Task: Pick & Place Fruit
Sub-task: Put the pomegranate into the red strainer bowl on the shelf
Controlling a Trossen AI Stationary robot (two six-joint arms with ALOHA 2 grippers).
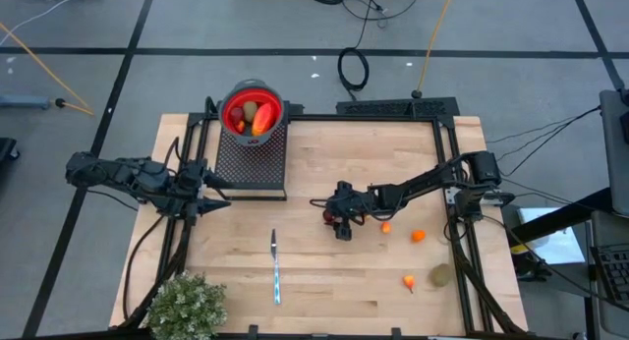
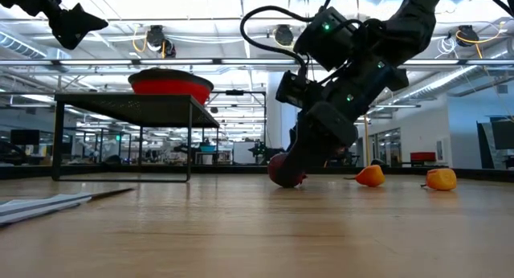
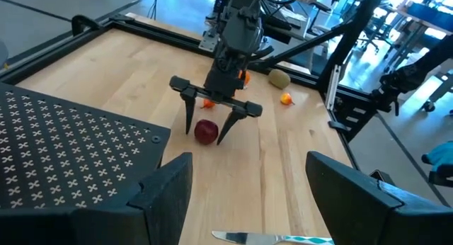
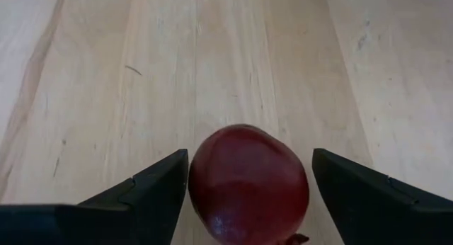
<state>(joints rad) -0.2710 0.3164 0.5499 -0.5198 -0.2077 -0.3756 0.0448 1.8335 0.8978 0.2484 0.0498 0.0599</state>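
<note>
Right pincer wide astride round dark red ball, no long axis.

1 dark red ball lies on the wood; 3 orange bits and perhaps 1 kiwi nearby.

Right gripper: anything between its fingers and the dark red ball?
Nothing. The right gripper is open, straddling the dark red ball on the table; the right wrist view shows bare gaps either side, no contact yet.
</note>
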